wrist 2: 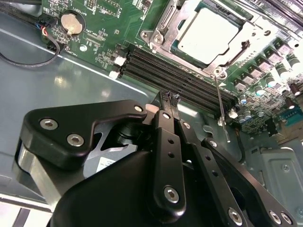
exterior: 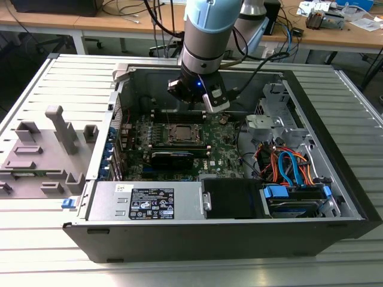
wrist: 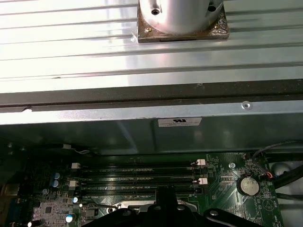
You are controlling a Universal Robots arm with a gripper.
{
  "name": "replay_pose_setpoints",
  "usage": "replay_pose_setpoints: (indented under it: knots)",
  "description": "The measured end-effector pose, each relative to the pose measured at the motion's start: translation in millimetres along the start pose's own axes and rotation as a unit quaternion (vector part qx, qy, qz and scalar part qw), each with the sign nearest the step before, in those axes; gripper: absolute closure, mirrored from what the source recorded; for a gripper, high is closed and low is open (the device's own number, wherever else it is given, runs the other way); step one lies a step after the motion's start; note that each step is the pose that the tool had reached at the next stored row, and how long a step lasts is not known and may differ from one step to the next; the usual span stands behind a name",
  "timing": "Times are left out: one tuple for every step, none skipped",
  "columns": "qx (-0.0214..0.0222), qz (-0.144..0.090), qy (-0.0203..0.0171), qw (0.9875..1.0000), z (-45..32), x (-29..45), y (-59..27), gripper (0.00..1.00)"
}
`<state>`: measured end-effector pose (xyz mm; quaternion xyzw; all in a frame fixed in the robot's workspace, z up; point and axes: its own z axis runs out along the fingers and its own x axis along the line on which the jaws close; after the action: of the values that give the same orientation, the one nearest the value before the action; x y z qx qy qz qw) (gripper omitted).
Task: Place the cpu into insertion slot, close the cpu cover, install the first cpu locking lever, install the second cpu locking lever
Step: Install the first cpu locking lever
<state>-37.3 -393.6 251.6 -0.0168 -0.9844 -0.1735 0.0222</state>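
Jaws together, empty — just beside the memory slots (wrist 2: 180, 78), near the seated cpu (wrist 2: 208, 35).

Inside the case (wrist: 94, 132), whose wall bears a white label (wrist: 179, 122), lies a green motherboard (wrist: 227, 172). Its long black memory slots (wrist: 137, 177) run side by side, with white latches (wrist: 201, 162) at their ends. A coin battery (wrist: 248, 186) sits near them. The black gripper (wrist: 166, 196) hangs just beside the slots. Outside the case, a ribbed metal table (wrist: 71, 47) carries a bolted silvery base (wrist: 182, 16).
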Motion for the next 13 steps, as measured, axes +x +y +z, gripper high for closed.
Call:
replay_pose_setpoints:
  knots:
    - [0.0,0.0,0.0,1.0,-0.2,0.0,-0.5,0.89]
    - [0.0,0.0,0.0,1.0,-0.3,0.0,-0.8,0.89]
    - [0.0,0.0,0.0,1.0,-0.4,0.0,-1.3,0.89]
    - [0.0,0.0,0.0,1.0,-0.7,-0.1,-2.0,0.89]
    - [-0.0001,0.0,0.0,1.0,-1.0,-0.1,-2.8,0.89]
    - [0.0,0.0,0.0,1.0,-1.3,-0.1,-3.7,0.89]
    - [0.0,0.0,0.0,1.0,-1.6,-0.1,-4.6,0.89]
    - [-0.0001,0.0,0.0,1.0,-2.1,-0.2,-5.9,0.89]
    - [-0.0001,0.0,0.0,1.0,-2.5,-0.2,-7.0,0.89]
    - [-0.0001,0.0,0.0,1.0,-2.8,-0.2,-7.7,0.89]
    - [-0.0001,0.0,0.0,1.0,-3.1,-0.2,-8.7,0.89]
    - [-0.0001,0.0,0.0,1.0,-3.4,-0.3,-9.5,0.89]
    - [-0.0001,0.0,0.0,1.0,-3.8,-0.3,-10.6,0.89]
